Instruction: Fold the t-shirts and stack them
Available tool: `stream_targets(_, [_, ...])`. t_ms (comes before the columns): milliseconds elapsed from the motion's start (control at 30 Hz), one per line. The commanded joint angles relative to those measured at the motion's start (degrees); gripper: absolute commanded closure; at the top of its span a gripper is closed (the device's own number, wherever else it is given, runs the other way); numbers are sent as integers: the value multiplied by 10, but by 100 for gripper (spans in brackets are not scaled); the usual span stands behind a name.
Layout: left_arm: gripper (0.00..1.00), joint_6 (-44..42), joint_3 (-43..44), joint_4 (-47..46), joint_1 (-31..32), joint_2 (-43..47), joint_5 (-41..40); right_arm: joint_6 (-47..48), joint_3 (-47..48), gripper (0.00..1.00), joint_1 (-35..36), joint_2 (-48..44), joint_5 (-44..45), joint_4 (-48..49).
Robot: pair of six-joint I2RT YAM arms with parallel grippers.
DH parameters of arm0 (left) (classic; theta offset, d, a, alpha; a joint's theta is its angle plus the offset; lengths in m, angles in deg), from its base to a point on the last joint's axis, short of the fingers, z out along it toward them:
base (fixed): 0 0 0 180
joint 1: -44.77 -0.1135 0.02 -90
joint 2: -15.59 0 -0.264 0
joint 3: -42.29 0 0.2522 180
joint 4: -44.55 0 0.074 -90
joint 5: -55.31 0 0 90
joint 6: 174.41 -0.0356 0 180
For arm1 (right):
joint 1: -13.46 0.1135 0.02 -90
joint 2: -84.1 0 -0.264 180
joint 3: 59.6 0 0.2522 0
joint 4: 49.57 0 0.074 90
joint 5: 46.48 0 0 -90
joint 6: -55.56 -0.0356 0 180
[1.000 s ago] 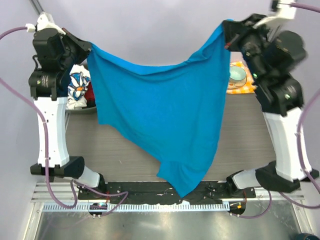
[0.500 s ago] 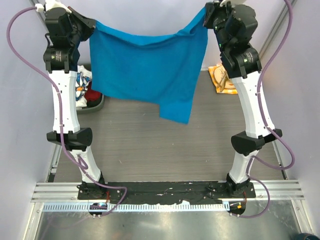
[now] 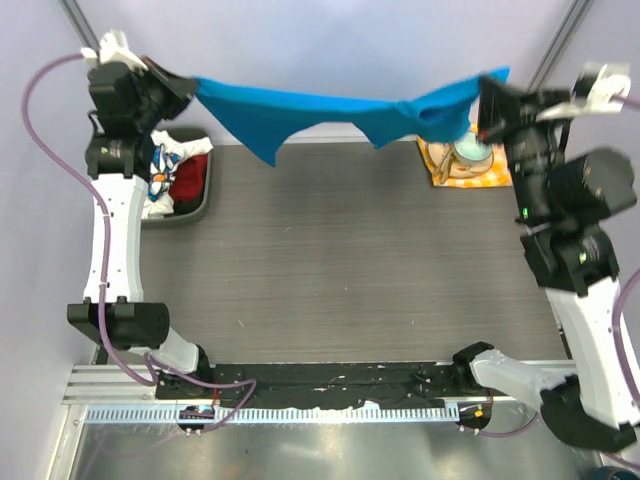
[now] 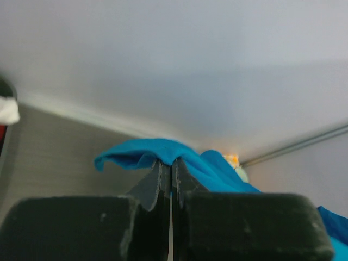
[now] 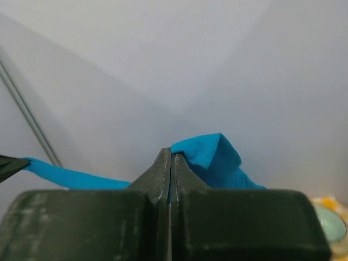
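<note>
The bright blue t-shirt hangs stretched in the air between both grippers, over the table's far edge. My left gripper is shut on its left corner, and the cloth shows over the shut fingers in the left wrist view. My right gripper is shut on its right corner, seen in the right wrist view. The daisy-print t-shirt and the red t-shirt lie bunched in a dark bin at the far left.
An orange-and-white checked napkin with a pale green bowl on it lies at the far right of the dark wood-grain table. Walls and metal poles stand behind the table.
Both arms have swung the blue t-shirt through the air; it went from hanging down as a wide sheet to a thin stretched band. The right arm moved right.
</note>
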Motion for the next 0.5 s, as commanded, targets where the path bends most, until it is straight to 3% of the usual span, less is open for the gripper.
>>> stream_targets(0, [100, -39, -187, -80, 0, 44, 52, -82, -211, 99, 2, -90, 0, 2])
stream_targets(133, [100, -65, -379, -110, 5, 73, 40, -131, -394, 99, 7, -156, -39, -68])
stream_targets(233, [100, -79, -443, -85, 7, 74, 34, -144, -470, 99, 13, -223, -25, -110])
stream_targets(333, [100, -70, -481, -67, 62, 93, -32, -150, -481, 99, 15, -272, -24, -155])
stream_targets(467, [100, -37, -505, 14, 86, 106, -77, -151, -449, 99, 14, -278, -34, -223])
